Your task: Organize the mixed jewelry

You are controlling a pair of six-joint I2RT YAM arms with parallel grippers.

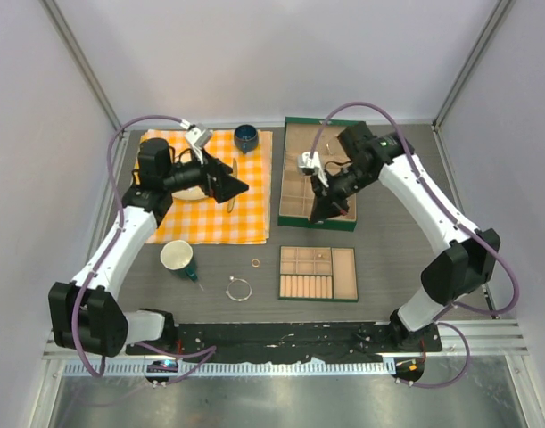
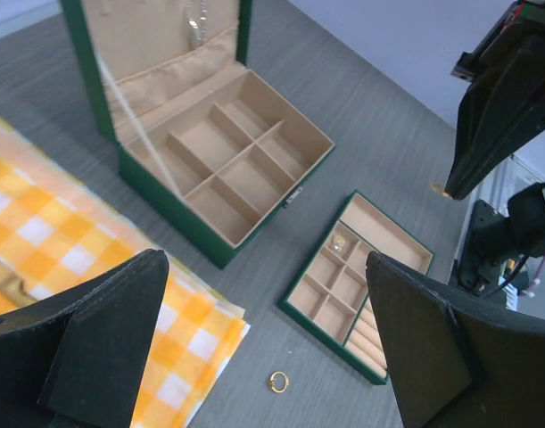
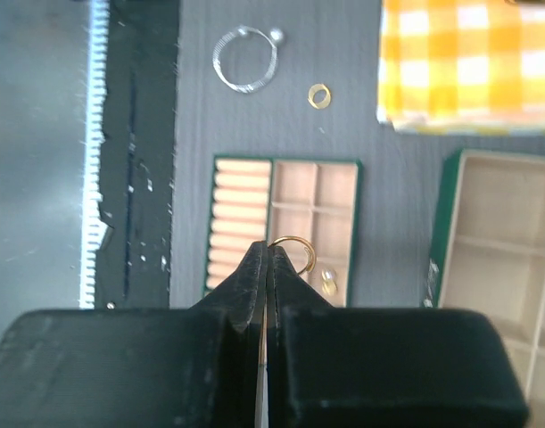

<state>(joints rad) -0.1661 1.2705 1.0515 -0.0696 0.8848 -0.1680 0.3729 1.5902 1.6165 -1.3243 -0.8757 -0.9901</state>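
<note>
My right gripper [image 3: 266, 251] is shut on a thin gold hoop [image 3: 296, 248] and holds it in the air above the green beige-lined tray [image 3: 334, 187]. In the top view this gripper [image 1: 321, 207] hangs over the front edge of the open green box [image 1: 294, 152]. A stud [image 3: 327, 283] lies in one tray compartment. A small gold ring [image 1: 255, 263] and a silver wire bangle [image 1: 239, 289] lie on the table left of the tray [image 1: 343, 263]. My left gripper [image 1: 229, 185] is open and empty above the orange checked cloth [image 1: 210, 218].
A white-lined green cup [image 1: 177, 257] stands upright near the cloth's front edge. A dark blue bowl [image 1: 246, 135] stands at the cloth's back edge. The left wrist view shows the ring [image 2: 278, 382], the tray [image 2: 383, 227] and the box [image 2: 254, 178].
</note>
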